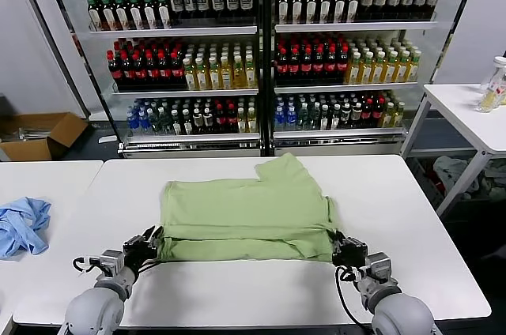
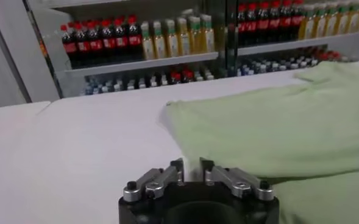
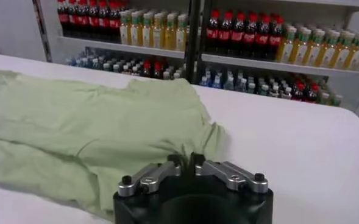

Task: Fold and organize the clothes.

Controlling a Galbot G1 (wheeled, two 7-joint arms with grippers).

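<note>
A white worktop [image 1: 427, 224] is standing in front of the robot, with a second white worktop [image 1: 47, 181] butting against it on the robot's left. A crumpled light blue garment [image 1: 22, 224] is lying on that second one, well apart from the shirt. Behind both, glass-fronted coolers [image 1: 261, 50] are filling the back of the room, their shelves packed with rows of dark, red and yellow bottles [image 1: 316, 62]. An open cardboard box [image 1: 39, 136] is sitting on the floor at the far left, and a third white table [image 1: 466, 114] carrying a clear bottle [image 1: 492, 86] is standing at the far right.

The light green shirt [image 1: 249, 212] is lying flat in the middle of the main worktop, its near hem folded up onto the body so that a doubled band is running along the near edge. One sleeve is sticking out toward the coolers at the far right corner. The cloth is looking smooth, with shallow creases only; the buttons and the checkered patch are not showing.

The left gripper [image 1: 149, 242] is sitting low at the shirt's near left corner, and in the left wrist view its fingers [image 2: 167, 175] are standing slightly parted just beside the edge of the cloth. The right gripper [image 1: 341, 246] is sitting at the near right corner; its fingers [image 3: 219, 167] are nearly together with a pinch of fabric between the tips.
</note>
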